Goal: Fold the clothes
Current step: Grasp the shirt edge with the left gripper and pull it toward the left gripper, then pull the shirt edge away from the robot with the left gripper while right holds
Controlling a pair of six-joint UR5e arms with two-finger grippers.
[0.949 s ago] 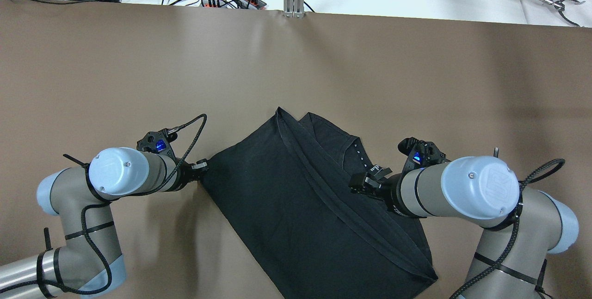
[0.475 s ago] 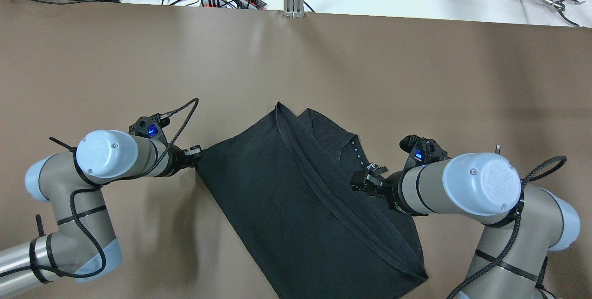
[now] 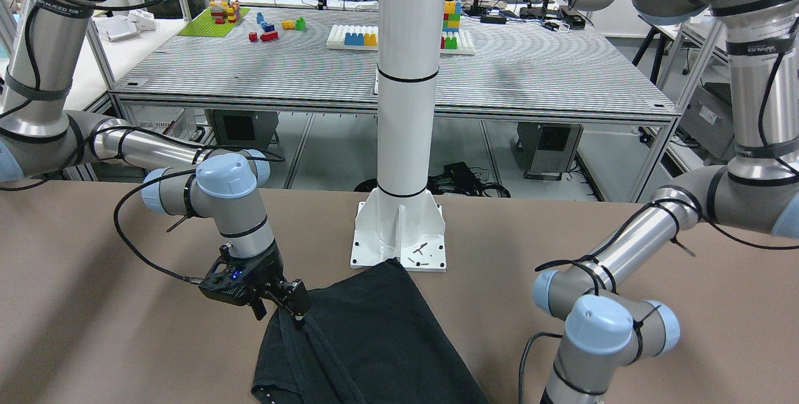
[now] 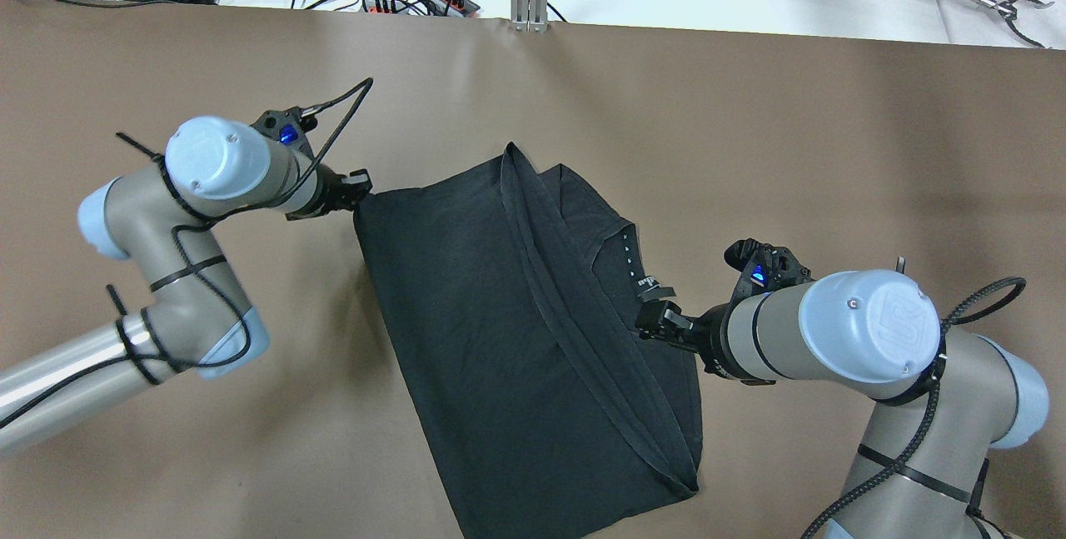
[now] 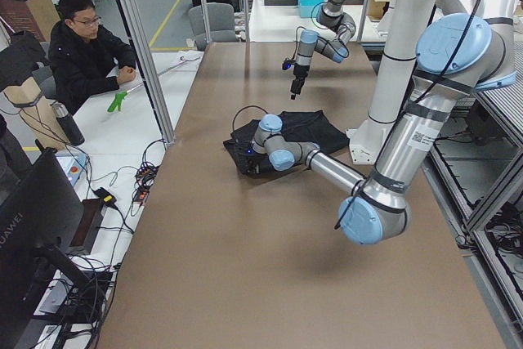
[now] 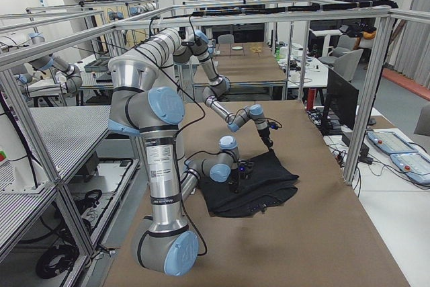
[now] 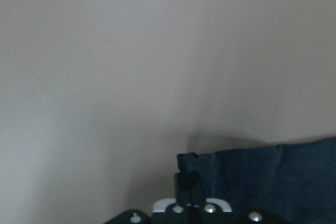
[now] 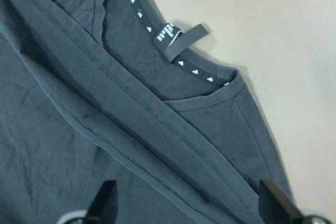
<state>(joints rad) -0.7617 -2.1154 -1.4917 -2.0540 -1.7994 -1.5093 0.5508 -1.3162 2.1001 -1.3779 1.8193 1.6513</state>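
Now, clothes (image 4: 500,356): you are seeing them lying at the desk's (image 4: 749,147) middle, reaching toward its robot-side edge.
Left gripper (image 4: 360,191): it is pinching their corner, jaws pressed together.
Right gripper (image 4: 656,314): it is sitting spread over them, near the collar (image 8: 173,61).

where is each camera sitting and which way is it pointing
Front-facing: across the table, facing the robot; right tool on view-left, white pillar.
Overhead: behind the robot, looking down; left arm, right arm, black shirt.
Exterior left: table end, left arm nearest.
Exterior right: opposite end, right arm nearest.
Left wrist: along the left tool, shut on the shirt corner.
Right wrist: down between open fingers onto the shirt's collar.
Shared: both wrist views show the shirt.
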